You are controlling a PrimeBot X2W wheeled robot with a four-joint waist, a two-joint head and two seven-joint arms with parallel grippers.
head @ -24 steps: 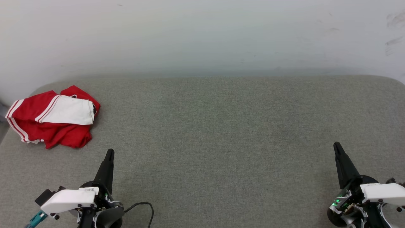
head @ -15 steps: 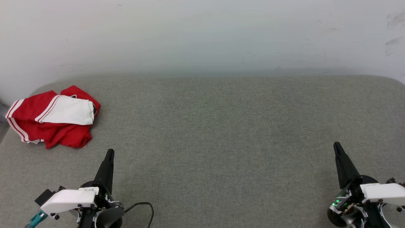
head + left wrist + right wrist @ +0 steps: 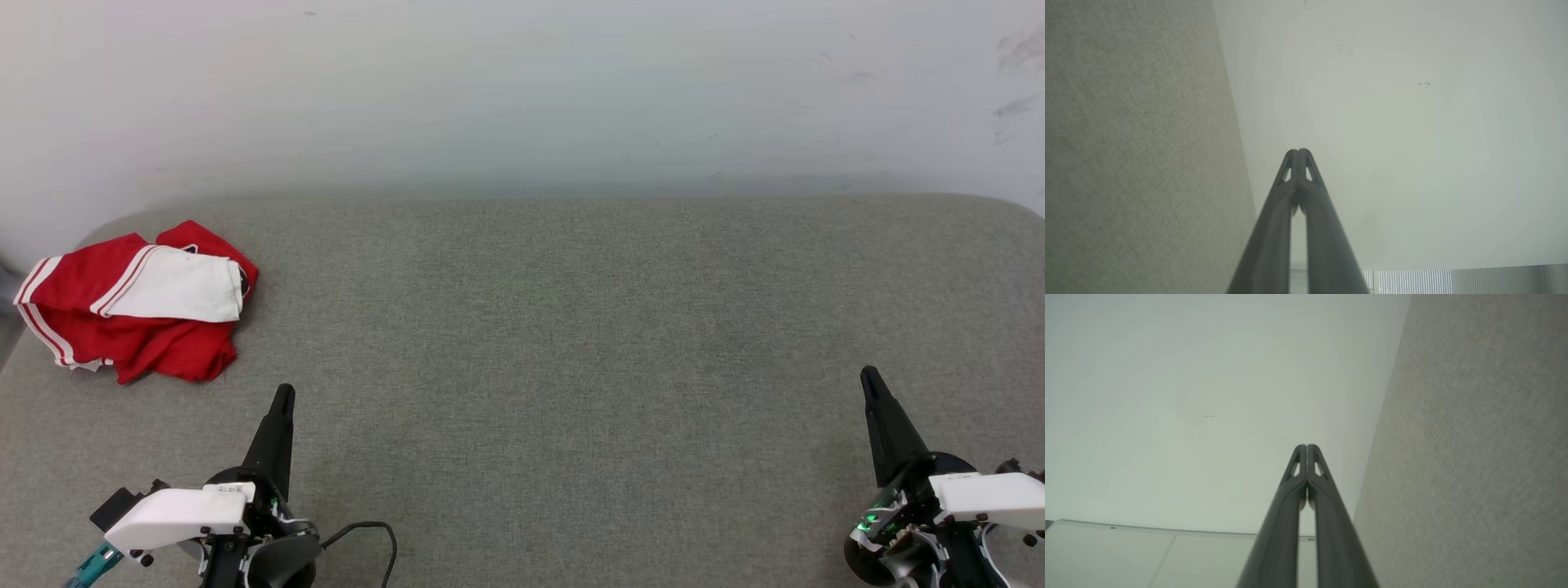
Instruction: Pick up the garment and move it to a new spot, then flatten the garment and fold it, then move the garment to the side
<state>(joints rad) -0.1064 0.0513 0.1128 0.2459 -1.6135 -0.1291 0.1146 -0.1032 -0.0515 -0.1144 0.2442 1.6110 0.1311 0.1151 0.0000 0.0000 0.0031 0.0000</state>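
The garment (image 3: 139,302), a red jersey with a white sleeve and striped trim, lies bunched at the far left edge of the grey cushioned surface (image 3: 555,343); its chest print is hidden in the folds. My left gripper (image 3: 283,394) sits low at the front left, shut and empty, to the right of and nearer than the garment. In the left wrist view its fingertips (image 3: 1298,153) meet against the pale wall. At the front right my right gripper (image 3: 867,374) is shut on nothing, far from the garment. Its fingertips (image 3: 1306,447) touch in the right wrist view.
A pale wall (image 3: 522,90) rises behind the surface. The surface's rounded left edge runs just beside the garment. A black cable (image 3: 367,531) loops by my left wrist.
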